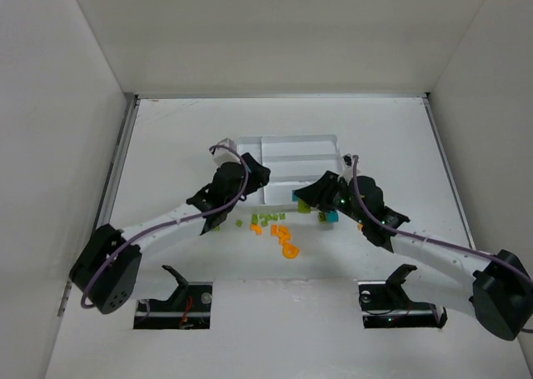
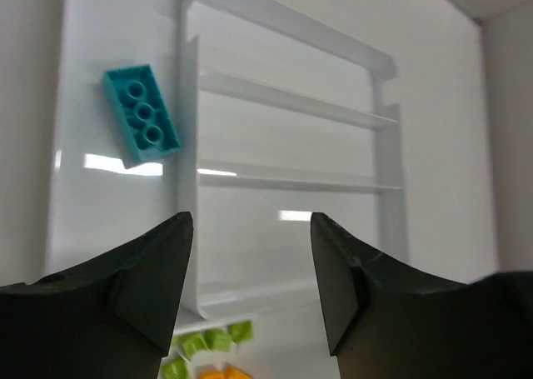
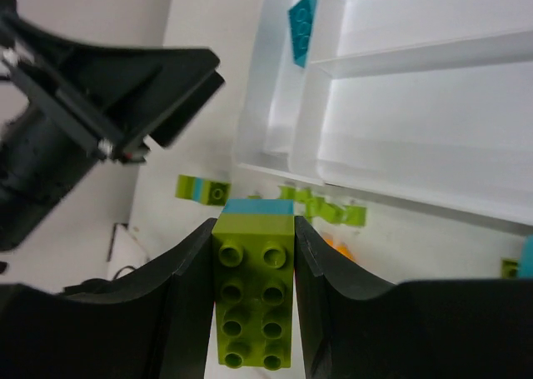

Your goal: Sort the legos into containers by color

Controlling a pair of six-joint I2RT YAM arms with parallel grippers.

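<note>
The left gripper (image 2: 251,233) hangs over the tray (image 2: 291,100), jaws apart and empty. A teal brick (image 2: 141,112) lies ahead and to its left in the narrow section (image 2: 100,204), long axis slanted. The right gripper (image 3: 252,246) is clamped on a green brick (image 3: 252,304), whose long axis runs across the fingers (image 3: 179,296). The long sections (image 3: 433,137) lie ahead and to its right, so that arm likely carries the brick forward there.

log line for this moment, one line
left gripper: open, at tray | right gripper: shut on green brick | teal brick: in narrow section | loose bricks: beside tray
</note>
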